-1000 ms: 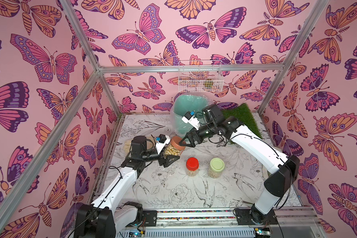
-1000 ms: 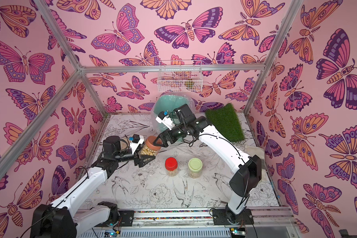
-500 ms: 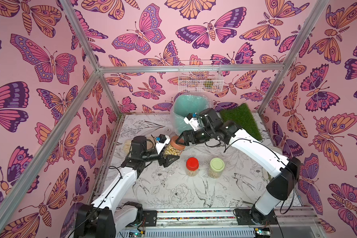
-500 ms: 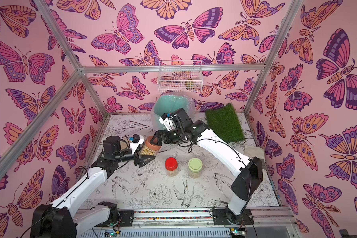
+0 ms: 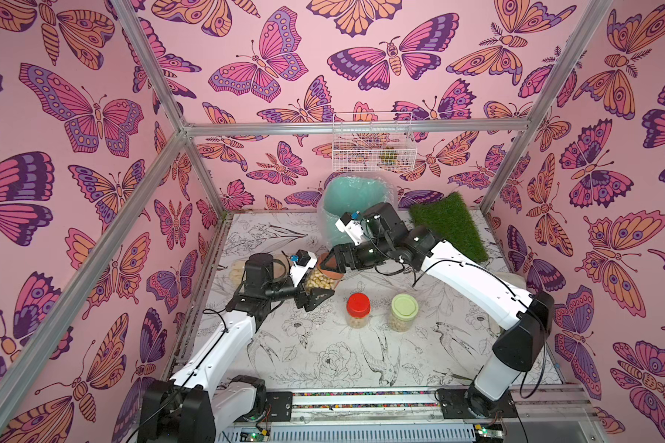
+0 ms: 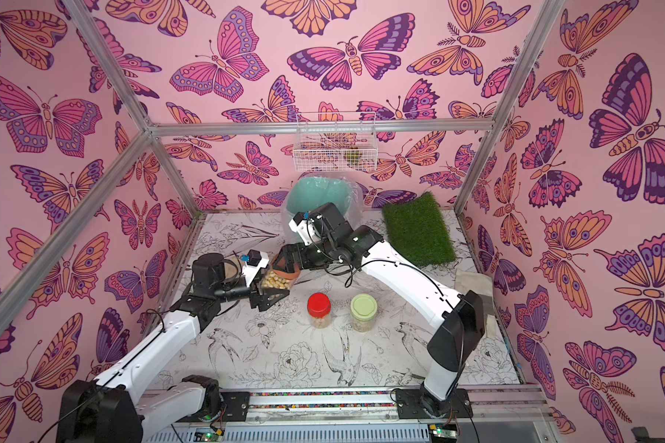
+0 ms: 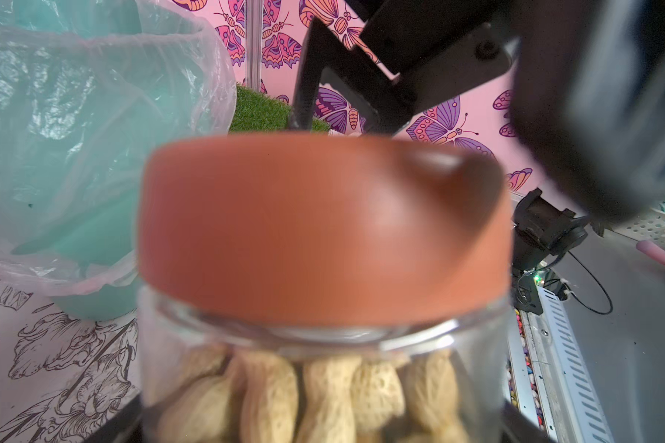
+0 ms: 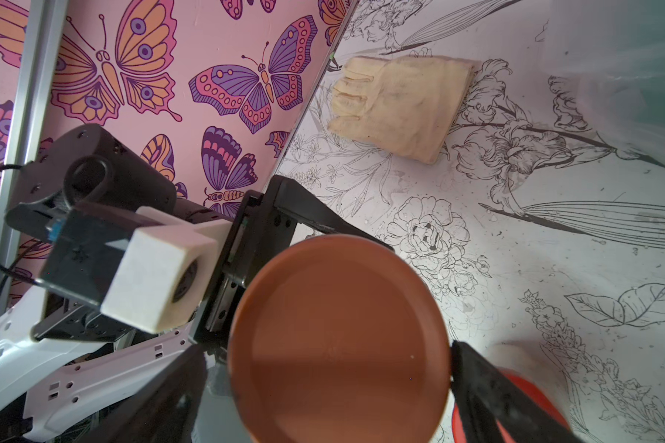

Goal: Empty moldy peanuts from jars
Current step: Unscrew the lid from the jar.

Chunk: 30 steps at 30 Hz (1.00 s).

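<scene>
In both top views, a jar [image 5: 325,284] [image 6: 279,285] of peanuts [image 5: 316,280] is gripped by the left hand [image 5: 312,287] and tipped just in front of the bin [image 5: 356,195]. Its brown lid [image 5: 331,269] is bracketed by the widely spread right hand [image 5: 334,264], and the red-lidded jar [image 5: 358,310] and green-lidded jar [image 5: 404,311] are stood upright on the surface [image 5: 323,364], farther from the bin. In the left wrist view, the lid [image 7: 323,230] is seen seated above the peanuts [image 7: 304,395], with the bin [image 7: 54,134] close behind. In the right wrist view, the lid [image 8: 338,341] is flanked by dark fingers [image 8: 488,387]; whether they touch it cannot be told.
</scene>
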{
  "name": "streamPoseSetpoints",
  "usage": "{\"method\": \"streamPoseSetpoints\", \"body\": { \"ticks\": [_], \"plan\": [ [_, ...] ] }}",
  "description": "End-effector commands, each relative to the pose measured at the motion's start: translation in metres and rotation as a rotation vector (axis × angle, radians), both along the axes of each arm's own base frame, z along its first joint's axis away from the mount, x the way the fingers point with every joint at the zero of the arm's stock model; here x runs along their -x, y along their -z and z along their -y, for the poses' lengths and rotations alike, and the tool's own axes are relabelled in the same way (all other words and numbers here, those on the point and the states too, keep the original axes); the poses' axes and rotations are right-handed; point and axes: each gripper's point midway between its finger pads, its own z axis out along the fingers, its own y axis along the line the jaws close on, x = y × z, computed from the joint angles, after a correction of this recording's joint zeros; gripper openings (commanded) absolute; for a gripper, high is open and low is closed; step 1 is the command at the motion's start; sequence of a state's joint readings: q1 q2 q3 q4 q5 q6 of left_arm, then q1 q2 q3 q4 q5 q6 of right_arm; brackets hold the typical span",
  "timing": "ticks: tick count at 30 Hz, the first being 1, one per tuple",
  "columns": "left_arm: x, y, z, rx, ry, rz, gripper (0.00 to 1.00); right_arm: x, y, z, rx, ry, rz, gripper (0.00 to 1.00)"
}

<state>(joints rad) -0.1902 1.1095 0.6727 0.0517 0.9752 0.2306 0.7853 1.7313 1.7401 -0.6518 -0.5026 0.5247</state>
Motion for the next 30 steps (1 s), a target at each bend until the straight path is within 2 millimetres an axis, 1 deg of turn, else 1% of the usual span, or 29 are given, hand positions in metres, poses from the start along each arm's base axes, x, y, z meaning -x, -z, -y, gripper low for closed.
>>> {"method": "streamPoseSetpoints", "body": {
  "ticks": [1, 3, 10, 15, 18, 21, 22, 27, 30],
  "plan": [
    [0.002, -0.018, 0.002, 0.025, 0.026, 0.082, 0.00, 0.001, -0.001, -0.005, 0.001, -0.013, -0.009, 0.99],
    [0.002, -0.017, 0.002, 0.025, 0.026, 0.081, 0.00, 0.001, -0.001, -0.005, 0.003, -0.016, -0.003, 0.95],
    [0.003, -0.019, 0.001, 0.026, 0.023, 0.082, 0.00, 0.006, 0.004, -0.006, 0.016, -0.067, -0.004, 0.73],
    [0.004, -0.019, 0.001, 0.028, 0.026, 0.078, 0.00, 0.014, 0.000, -0.010, -0.010, -0.148, 0.024, 0.59],
    [0.005, -0.019, 0.002, 0.027, 0.029, 0.074, 0.00, 0.015, -0.002, -0.007, -0.010, -0.204, 0.076, 0.50],
    [0.007, -0.020, 0.001, 0.026, 0.032, 0.075, 0.00, 0.016, -0.002, 0.002, 0.004, -0.281, 0.167, 0.46],
    [0.008, -0.021, 0.001, 0.029, 0.038, 0.074, 0.00, 0.019, -0.005, 0.005, -0.009, -0.326, 0.192, 0.46],
    [0.011, -0.022, 0.002, 0.035, 0.055, 0.065, 0.00, 0.022, -0.008, 0.017, -0.020, -0.474, 0.333, 0.44],
    [0.013, -0.022, 0.003, 0.038, 0.063, 0.056, 0.00, 0.025, -0.004, 0.021, -0.014, -0.555, 0.404, 0.44]
  ]
}}
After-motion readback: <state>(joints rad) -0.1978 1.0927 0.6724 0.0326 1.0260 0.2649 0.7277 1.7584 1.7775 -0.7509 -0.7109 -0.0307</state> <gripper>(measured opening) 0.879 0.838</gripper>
